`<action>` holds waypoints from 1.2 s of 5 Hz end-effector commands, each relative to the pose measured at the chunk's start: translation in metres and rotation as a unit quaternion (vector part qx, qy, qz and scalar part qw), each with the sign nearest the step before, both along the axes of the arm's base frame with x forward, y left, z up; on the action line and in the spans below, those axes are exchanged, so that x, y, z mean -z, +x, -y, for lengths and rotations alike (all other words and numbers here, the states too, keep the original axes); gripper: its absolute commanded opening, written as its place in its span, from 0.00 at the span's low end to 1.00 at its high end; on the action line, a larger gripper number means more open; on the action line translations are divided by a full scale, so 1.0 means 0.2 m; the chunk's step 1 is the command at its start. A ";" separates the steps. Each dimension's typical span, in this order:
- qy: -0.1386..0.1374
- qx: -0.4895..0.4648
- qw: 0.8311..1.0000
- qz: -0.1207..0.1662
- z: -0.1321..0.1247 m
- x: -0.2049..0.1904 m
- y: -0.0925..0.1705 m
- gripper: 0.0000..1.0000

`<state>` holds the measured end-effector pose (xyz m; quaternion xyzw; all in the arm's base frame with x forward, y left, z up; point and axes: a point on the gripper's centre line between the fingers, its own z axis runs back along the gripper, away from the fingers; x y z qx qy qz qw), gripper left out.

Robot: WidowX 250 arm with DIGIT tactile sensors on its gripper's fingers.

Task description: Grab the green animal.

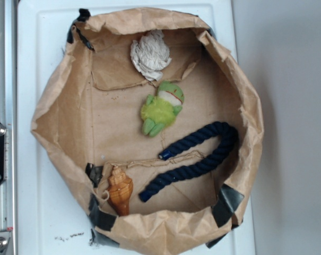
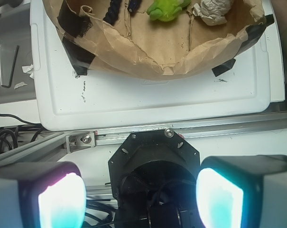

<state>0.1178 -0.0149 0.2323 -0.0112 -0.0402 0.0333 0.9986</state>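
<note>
Jaws spread, empty, glowing pads (image 2: 62,202) nearest; green animal (image 1: 161,109) in paper bag (image 1: 59,106); no writing legible.

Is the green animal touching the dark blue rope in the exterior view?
No. The green animal lies clear of the rope, with bare brown paper between them.

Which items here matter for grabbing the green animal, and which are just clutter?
Belongs to the job:
- green animal, lying in the paper-lined tray
- gripper, open, well short of the tray

Just lying about:
- whitish ridged lump
- orange-brown seashell
- dark blue rope
</note>
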 end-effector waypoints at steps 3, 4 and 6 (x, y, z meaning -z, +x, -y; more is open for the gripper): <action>-0.029 -0.262 0.955 0.134 -0.28 0.30 1.00 1.00; -0.027 -0.299 0.949 0.095 -0.40 0.37 1.10 1.00; -0.027 -0.299 0.949 0.095 -0.40 0.37 1.10 1.00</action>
